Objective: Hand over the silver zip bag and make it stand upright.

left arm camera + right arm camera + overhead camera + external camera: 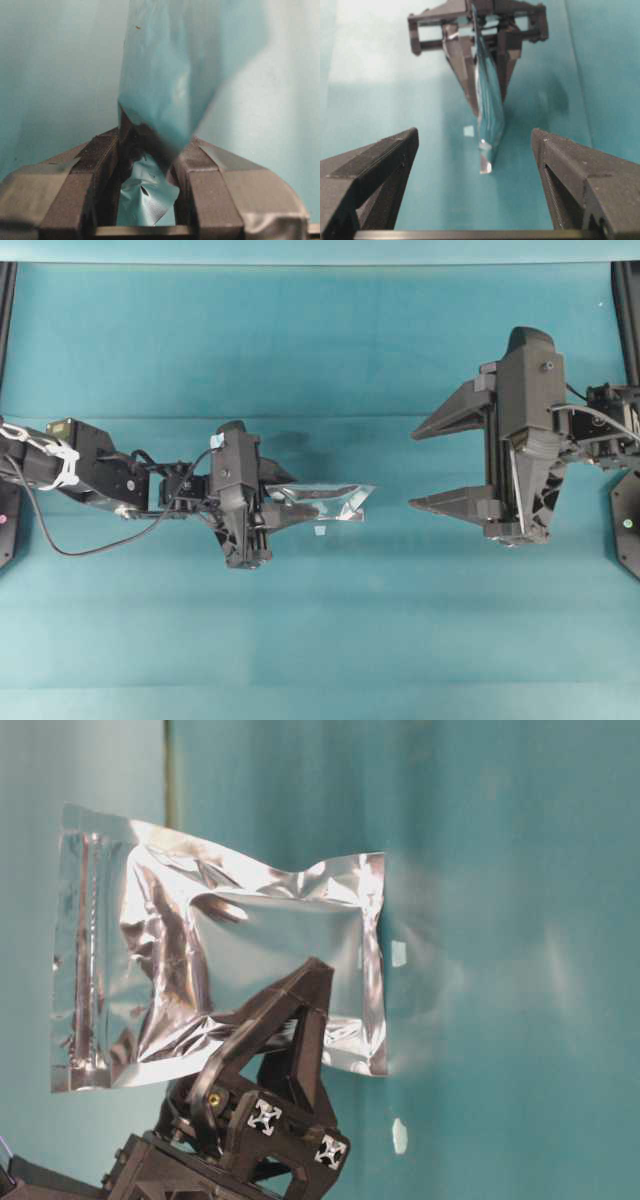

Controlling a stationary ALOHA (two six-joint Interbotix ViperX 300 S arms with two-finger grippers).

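- The left claw [285, 508] sits at the left of the overhead view, its fingers [95, 170] pressed onto the silver zip bag [330, 502] and pinching one end of it.
- The silver zip bag juts out from that claw toward the middle, held upright on the teal tabletop [320, 340]. The overhead view sees it nearly edge-on. The table-level view shows its broad crinkled face [250, 950], with the zip strip along the far left edge and the dark fingers [285, 1020] crossing its lower part.
- A tiny white bit [319, 531] lies on the tabletop just below the bag in the overhead view, near the left claw's tips.
- The right claw [425, 468] hangs at the right, well apart from the bag's free end, its jaws spread wide and holding nothing. Its wrist camera looks between its two fingers [375, 170] straight at the bag's thin edge [487, 120], which lines up with the gap between them.
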